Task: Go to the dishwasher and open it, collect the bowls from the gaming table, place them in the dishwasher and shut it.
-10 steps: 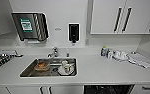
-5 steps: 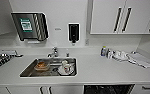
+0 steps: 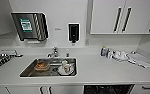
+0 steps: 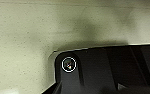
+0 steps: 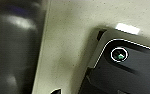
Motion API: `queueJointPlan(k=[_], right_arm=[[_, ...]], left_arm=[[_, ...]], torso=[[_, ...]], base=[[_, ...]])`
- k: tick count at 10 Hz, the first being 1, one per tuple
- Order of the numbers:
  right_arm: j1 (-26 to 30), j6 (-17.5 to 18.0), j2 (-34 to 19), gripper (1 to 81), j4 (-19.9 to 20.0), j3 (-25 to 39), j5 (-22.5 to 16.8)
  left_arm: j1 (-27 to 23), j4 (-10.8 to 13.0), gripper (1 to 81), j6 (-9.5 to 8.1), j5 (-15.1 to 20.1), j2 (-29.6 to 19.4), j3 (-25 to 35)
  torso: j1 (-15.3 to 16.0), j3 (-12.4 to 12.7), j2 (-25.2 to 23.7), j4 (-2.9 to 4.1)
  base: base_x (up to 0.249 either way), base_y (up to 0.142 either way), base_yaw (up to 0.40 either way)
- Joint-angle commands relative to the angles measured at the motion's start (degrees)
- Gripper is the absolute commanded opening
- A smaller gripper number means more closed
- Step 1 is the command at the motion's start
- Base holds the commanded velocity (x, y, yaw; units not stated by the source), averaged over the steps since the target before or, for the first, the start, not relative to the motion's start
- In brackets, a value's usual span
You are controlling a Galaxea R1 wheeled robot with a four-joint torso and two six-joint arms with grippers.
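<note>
I face a white kitchen counter (image 3: 103, 71) with a steel sink (image 3: 28, 71) set into it. Below the counter's front edge, right of the sink, a dark cabinet-width gap with faint wire shapes marks the dishwasher (image 3: 108, 89); I cannot tell how far its door stands open. The bowls and the gaming table are out of view. Both wrist views look down on a pale speckled floor (image 4: 28, 37) past the robot's own dark plate.
In the sink lie a brownish dish (image 3: 42, 66) and a white cup (image 3: 66, 67), with a tap (image 3: 53, 52) behind. On the wall hang a towel dispenser (image 3: 29, 26) and a soap dispenser (image 3: 73, 32). White cupboards (image 3: 121, 16) hang upper right; cloths (image 3: 138, 59) and a bottle (image 3: 104, 51) lie below.
</note>
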Motion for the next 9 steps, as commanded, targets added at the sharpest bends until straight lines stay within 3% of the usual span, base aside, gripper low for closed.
queueJointPlan(k=[1,6,9], right_arm=[[11.18,0.04,-0.45,81.1,1.64,1.06,-2.81],[16.98,-3.83,-0.54,81.1,1.56,2.83,-5.97],[19.79,-4.09,-0.45,81.1,0.86,2.92,-7.56]], left_arm=[[-2.34,0.44,81.1,-0.07,2.25,-0.79,-0.44],[-2.25,0.44,81.1,-0.07,2.60,-0.79,-0.44],[-2.25,0.35,81.1,-0.07,2.60,-0.97,-0.53]], torso=[[0.00,0.00,0.00,0.00],[0.00,0.00,-0.02,-0.05],[-0.09,0.00,-0.02,-0.11]], base=[[0.000,0.000,0.000],[0.000,0.000,0.000],[0.000,0.000,0.000]])
